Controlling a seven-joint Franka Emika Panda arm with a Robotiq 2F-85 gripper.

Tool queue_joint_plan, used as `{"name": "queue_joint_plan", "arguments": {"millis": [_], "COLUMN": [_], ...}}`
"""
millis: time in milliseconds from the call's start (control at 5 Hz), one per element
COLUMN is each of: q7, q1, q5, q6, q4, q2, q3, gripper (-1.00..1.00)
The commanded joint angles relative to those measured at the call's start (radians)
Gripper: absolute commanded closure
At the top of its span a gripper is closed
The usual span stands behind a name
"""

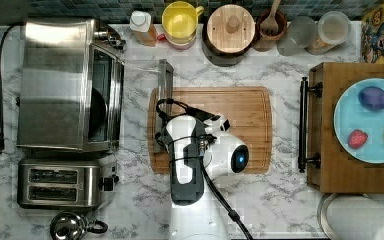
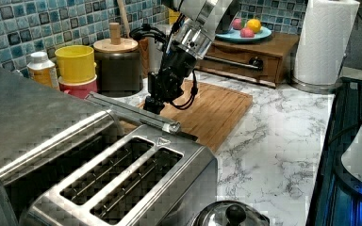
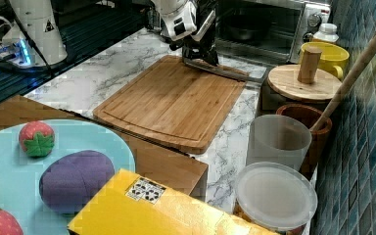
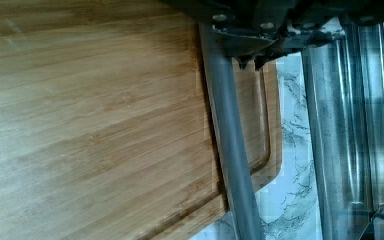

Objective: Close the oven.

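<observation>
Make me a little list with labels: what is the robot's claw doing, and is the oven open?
oven: door open, folded down flat
door handle: long metal bar over the cutting board's edge
claw: right at the handle
cutting board: wooden, in front of the oven
toaster: two slots, beside the oven
job done: no, door not closed yet

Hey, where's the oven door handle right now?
In the top view the handle lies over the cutting board's left edge, right of the oven, with the gripper at it.
</observation>
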Motion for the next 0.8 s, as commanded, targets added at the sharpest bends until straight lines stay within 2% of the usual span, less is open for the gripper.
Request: {"name": "queue_joint_plan", "arguments": {"millis": [200,400,800], "q7": [0.042,0.082,0.168], "q1": [0.054,0.081,0.148], "q5": [-0.081,-0.141,-0.284], "q6": [-0.156,-0.18,-0.115], "q4": [0.186,0.192,0.199], "q2": [-0.125,-0.183,-0.238], "q3": [0.067,0.088,0.143], "gripper": [1.0,1.0,1.0]}}
